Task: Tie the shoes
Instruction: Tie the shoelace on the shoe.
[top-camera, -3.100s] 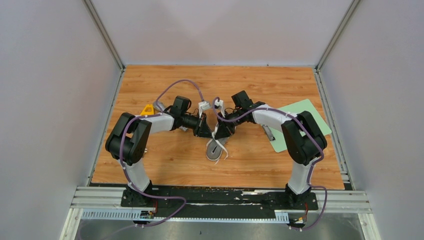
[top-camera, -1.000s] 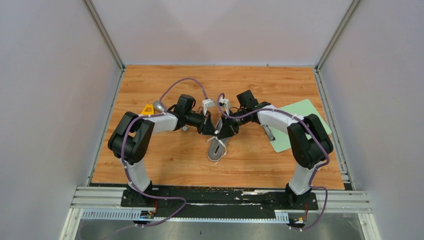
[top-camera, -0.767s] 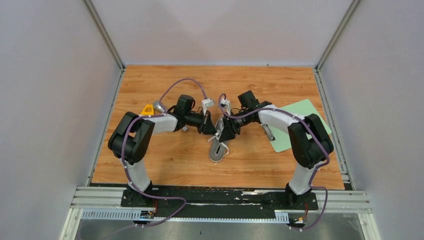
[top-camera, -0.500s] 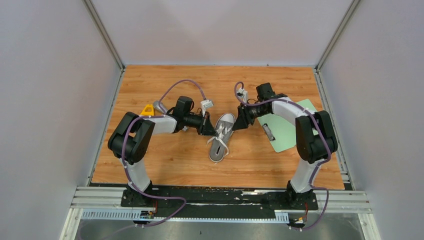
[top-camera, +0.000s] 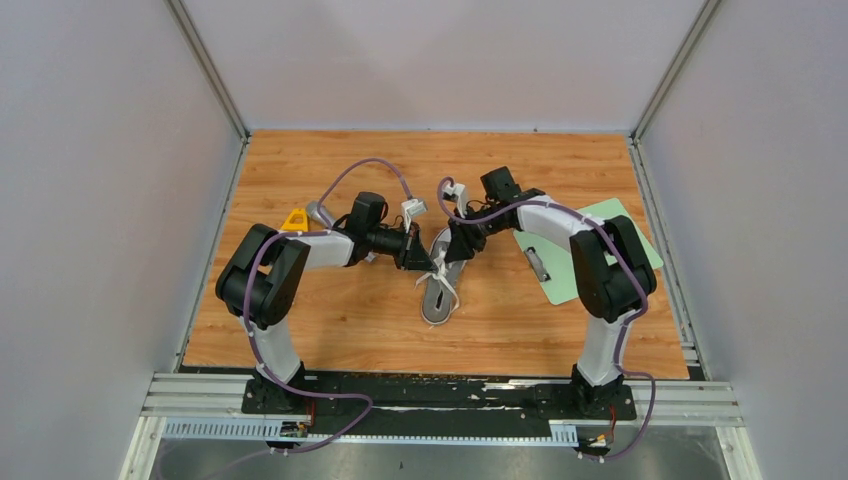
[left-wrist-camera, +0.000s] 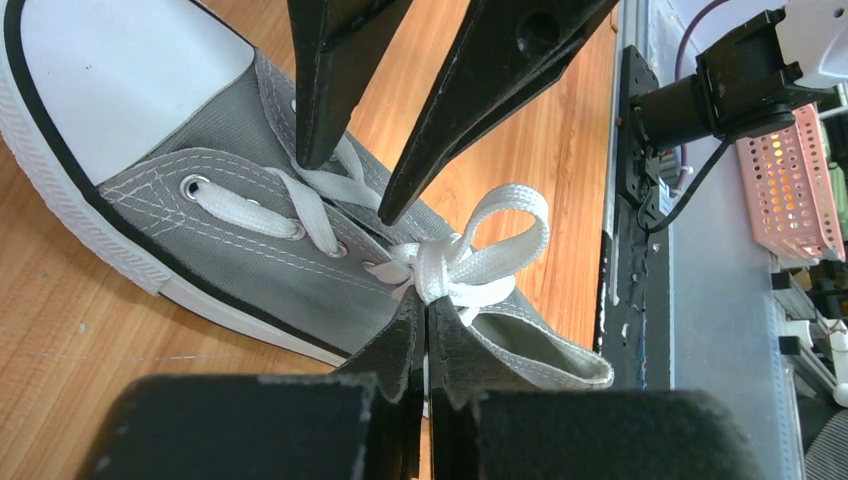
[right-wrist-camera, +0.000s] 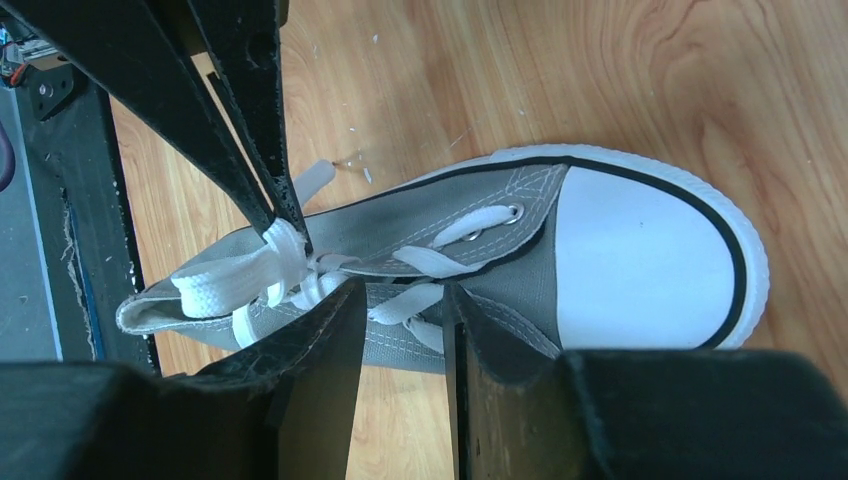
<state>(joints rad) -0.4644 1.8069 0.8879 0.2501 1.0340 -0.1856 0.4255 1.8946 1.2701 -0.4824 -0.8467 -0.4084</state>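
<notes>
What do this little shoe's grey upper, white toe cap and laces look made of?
Grey upper: matte canvas, it seems; stitch rows and cloth texture show.
Toe cap: probably rubber; smooth, even white with a black edge line.
Laces: flat woven white textile, fibre unclear.

Wooden table (top-camera: 350, 320): sneaker (top-camera: 437, 300), green clipboard (top-camera: 558, 280)

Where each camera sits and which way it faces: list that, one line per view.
Top external: above and behind the bases, looking down on the wooden table; both arms show, meeting over the small grey canvas sneaker.
Left wrist: on the left arm, looking past its shut left gripper at the long white laces.
Right wrist: on the right arm, looking past its open right gripper at those laces.
Shared: each wrist view shows the other gripper's fingers.
</notes>
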